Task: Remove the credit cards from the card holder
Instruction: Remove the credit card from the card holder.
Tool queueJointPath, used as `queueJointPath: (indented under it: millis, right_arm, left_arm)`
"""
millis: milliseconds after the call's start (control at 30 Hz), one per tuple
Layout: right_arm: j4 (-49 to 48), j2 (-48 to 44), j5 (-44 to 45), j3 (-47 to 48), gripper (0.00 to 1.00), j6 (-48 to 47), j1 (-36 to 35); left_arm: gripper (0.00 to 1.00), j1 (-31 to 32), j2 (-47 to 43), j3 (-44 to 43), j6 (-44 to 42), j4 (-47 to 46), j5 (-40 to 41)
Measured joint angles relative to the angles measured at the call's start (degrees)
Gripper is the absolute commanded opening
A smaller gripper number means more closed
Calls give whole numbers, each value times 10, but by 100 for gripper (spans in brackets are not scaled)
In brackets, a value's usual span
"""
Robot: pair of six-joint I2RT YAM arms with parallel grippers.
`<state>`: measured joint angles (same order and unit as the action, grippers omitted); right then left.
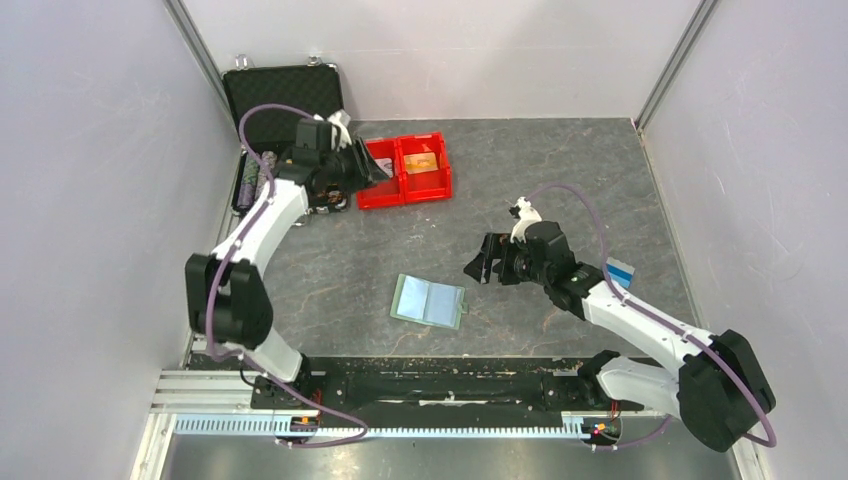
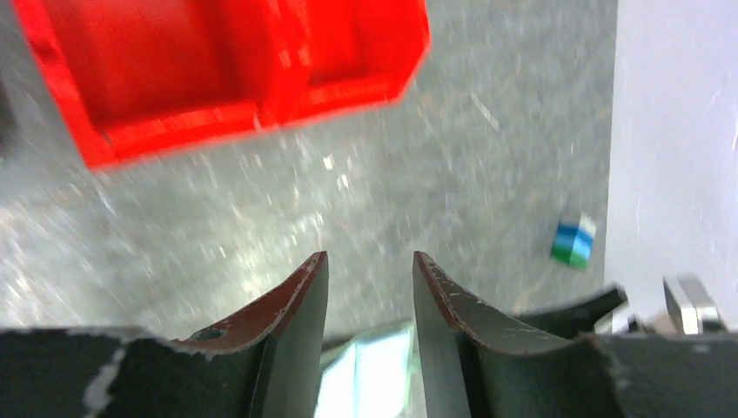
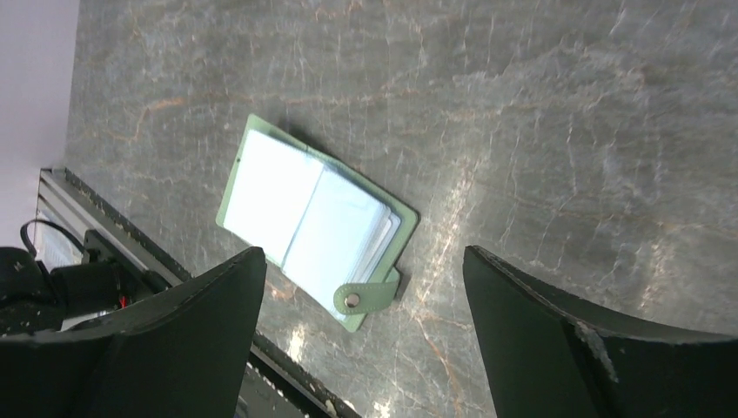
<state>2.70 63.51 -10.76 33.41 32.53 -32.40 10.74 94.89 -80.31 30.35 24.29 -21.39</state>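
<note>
Finding one: my left gripper [image 1: 372,165] hangs over the left compartment of the red bin [image 1: 436,186], fingers [image 2: 300,305] parted by a narrow gap with nothing between them, so it is released.

Finding two: an orange card [image 1: 422,162] lies in the bin's right compartment. I see a second, whitish card partly visible in the left one; the left compartment is partly hidden by my gripper.

Finding three: the holder [image 1: 430,300] lies open and flat on the table [image 1: 560,180], well apart from the bin, on the side nearer my bases. Its pale pockets face up and its snap tab [image 3: 352,300] sticks out at one edge. I cannot tell whether any pocket is filled.

Finding four: my right gripper [image 1: 480,268] hovers nearer my bases than the bin and to its right, jaws spread wide, grasping nothing, not touching the holder.

Finding five: a small blue-and-white item [image 1: 620,268] sits on the table far right of the bin, and a black case [image 1: 285,95] stands open just left of the bin
</note>
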Motion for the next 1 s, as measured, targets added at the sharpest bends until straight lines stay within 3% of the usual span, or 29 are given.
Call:
queueJointPath:
  millis: [200, 400, 633, 1000]
  right_arm:
    - [5, 17, -31, -17, 76, -4, -5]
    - [-9, 27, -69, -27, 69, -1, -21]
    - [-70, 42, -94, -33, 66, 37, -83]
    - [-139, 134, -71, -35, 55, 85, -121]
  left_arm:
    - [49, 76, -120, 172, 1, -7, -3]
    - [48, 160, -168, 293, 22, -37, -35]
    - [42, 228, -171, 367, 55, -112, -49]
    - [34, 229, -146, 430, 74, -165, -3]
